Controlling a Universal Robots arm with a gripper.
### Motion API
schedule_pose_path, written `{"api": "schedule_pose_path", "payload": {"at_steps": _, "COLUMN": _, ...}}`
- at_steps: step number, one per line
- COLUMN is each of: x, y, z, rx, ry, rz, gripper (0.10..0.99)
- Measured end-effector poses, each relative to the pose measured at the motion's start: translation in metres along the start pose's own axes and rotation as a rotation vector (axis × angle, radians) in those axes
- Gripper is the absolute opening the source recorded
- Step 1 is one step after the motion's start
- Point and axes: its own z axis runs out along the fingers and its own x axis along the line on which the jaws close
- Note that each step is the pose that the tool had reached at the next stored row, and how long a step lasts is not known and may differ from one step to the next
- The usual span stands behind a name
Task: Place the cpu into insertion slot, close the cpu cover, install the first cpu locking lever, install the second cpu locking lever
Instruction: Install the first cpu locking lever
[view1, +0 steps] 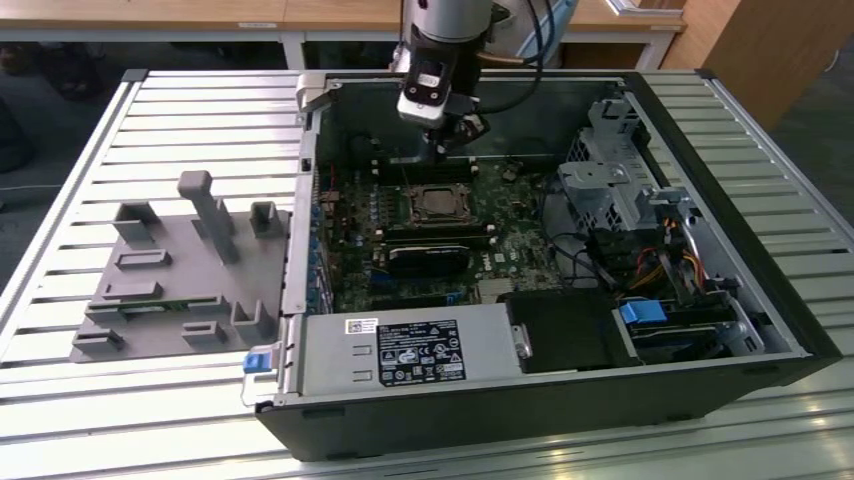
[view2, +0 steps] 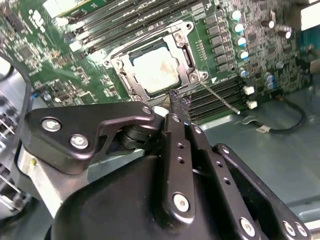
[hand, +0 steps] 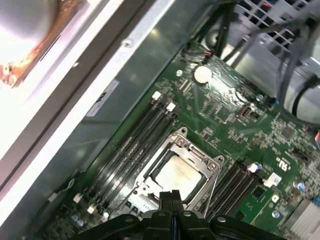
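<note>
The open computer case (view1: 534, 415) lies on the slatted table (view1: 120, 425), and the arm reaches down into it. The cpu (view2: 156, 70) sits flat in the insertion slot (view2: 186, 56) on the green board. It is a small square chip with a pale silvery-beige face, slightly smudged toward the middle. The cpu cover (view2: 120, 67), a thin bright metal frame, lies down around it, with the chip showing through its cut-out. A thin wire lever (view2: 220, 98) slants out from one corner over the memory slots (hand: 130, 145); from here it looks unlatched, though I can't be sure. The gripper (view2: 180, 106) hangs just beside the socket's edge, its two black fingers pressed together with nothing between them. A grey plastic fixture (view1: 187, 270) rests outside the case.
</note>
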Motion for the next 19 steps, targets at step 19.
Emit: {"api": "schedule_pose_path", "payload": {"at_steps": 19, "x": 0.0000, "y": 0.0000, "z": 0.0011, "rx": 0.008, "ry": 0.0094, "rz": -0.346, "gripper": 0.106}}
